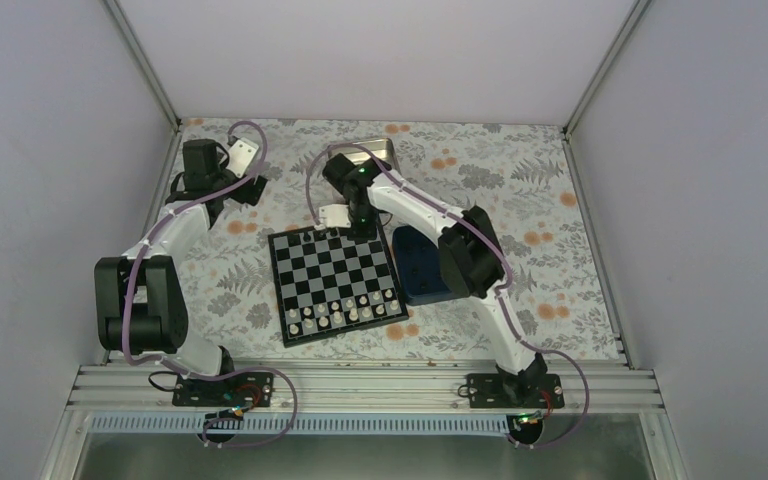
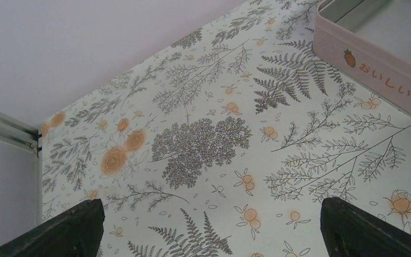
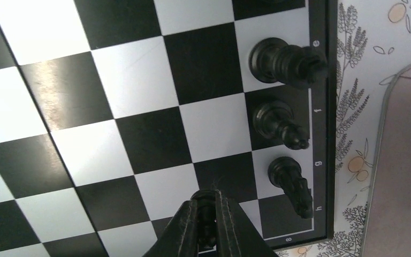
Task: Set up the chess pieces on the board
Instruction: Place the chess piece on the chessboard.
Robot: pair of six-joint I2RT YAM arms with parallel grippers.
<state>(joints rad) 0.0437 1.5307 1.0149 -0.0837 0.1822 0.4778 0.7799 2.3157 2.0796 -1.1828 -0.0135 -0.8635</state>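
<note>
My bench [image 1: 530, 180] wears a floral-print cover. On it the board [image 1: 335, 283] lies at the middle, a navy blue box [image 1: 418, 270] just beside its right edge, and a metal tin [image 1: 385, 150] sits beyond.

The left arm [image 1: 175, 225] sits folded, jaws wide; right arm [image 1: 430, 215] reaches forward, jaws pinching a black chessman [image 3: 206, 211].

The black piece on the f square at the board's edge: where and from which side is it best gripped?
The f piece stands upright, so probably come straight down and pinch its slim upper body, above the wide round base. The e piece and g piece flank it along the edge, so close across its two free sides.
</note>
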